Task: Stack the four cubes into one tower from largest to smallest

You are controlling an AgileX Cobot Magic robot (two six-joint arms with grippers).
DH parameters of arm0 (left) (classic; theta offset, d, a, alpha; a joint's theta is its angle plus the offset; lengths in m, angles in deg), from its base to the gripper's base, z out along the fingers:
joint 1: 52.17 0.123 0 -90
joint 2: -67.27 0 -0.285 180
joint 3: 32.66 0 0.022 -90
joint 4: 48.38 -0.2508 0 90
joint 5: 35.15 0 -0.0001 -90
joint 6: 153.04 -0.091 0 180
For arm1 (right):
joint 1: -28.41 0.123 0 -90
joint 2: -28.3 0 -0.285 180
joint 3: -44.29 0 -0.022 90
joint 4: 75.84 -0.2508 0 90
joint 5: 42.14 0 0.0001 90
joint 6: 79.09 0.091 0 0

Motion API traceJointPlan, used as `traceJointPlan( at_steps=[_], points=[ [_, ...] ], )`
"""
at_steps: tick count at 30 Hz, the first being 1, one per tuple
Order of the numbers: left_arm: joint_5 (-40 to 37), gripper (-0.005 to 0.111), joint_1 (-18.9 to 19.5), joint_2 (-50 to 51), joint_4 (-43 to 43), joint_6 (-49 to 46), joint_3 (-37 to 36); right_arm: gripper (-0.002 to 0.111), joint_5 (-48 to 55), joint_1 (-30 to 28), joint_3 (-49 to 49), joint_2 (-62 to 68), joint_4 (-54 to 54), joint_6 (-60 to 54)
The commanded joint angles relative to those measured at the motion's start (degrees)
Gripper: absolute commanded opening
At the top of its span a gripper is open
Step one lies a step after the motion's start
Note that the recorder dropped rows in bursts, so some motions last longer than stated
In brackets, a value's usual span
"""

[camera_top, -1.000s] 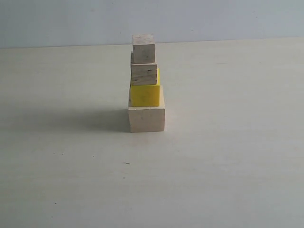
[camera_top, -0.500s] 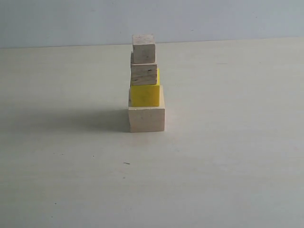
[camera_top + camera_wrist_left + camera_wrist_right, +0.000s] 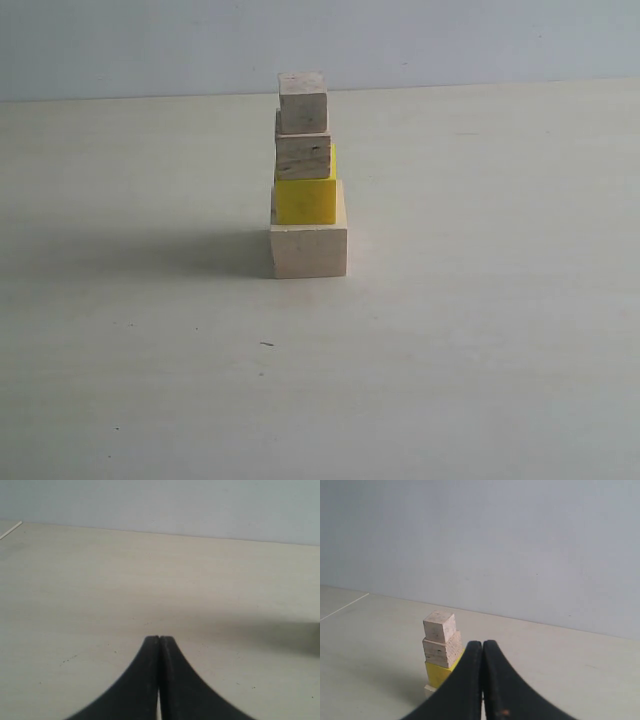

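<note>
The tower stands in the middle of the table in the exterior view: a pale wood cube (image 3: pixel 308 251) at the bottom, a yellow cube (image 3: pixel 305 200) on it, a layered plywood cube (image 3: pixel 303 156) above, and a small tan cube (image 3: pixel 303 102) on top. The right wrist view shows the same tower, small tan cube (image 3: pixel 439 627) uppermost, beyond my right gripper (image 3: pixel 483 642), which is shut with nothing held. My left gripper (image 3: pixel 159 638) is shut and empty over bare table; only a sliver of the tower shows at the right edge of its view. Neither gripper appears in the exterior view.
The pale table (image 3: pixel 480 330) meets a light blue-grey wall (image 3: pixel 450 40) at the back. The tower casts a shadow (image 3: pixel 130 250) to its left.
</note>
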Motion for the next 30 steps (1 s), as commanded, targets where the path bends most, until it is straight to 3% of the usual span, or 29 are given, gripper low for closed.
traceJointPlan(
  at_steps=[1,23,26,30],
  points=[
    [0.6,0.0,0.3,-0.3,-0.2,0.0,-0.1,0.0,-0.6,0.1,-0.3,-0.2,0.3,0.0],
    [0.6,0.0,0.3,-0.3,-0.2,0.0,-0.1,0.0,-0.6,-0.4,-0.3,-0.6,0.3,0.0],
    [0.6,0.0,0.3,-0.3,-0.2,0.0,-0.1,0.0,-1.8,-7.1,-0.3,-1.4,-3.5,0.0],
    [0.6,0.0,0.3,-0.3,-0.2,0.0,-0.1,0.0,-0.6,-28.6,-0.3,-4.4,-11.3,-0.2]
  ],
)
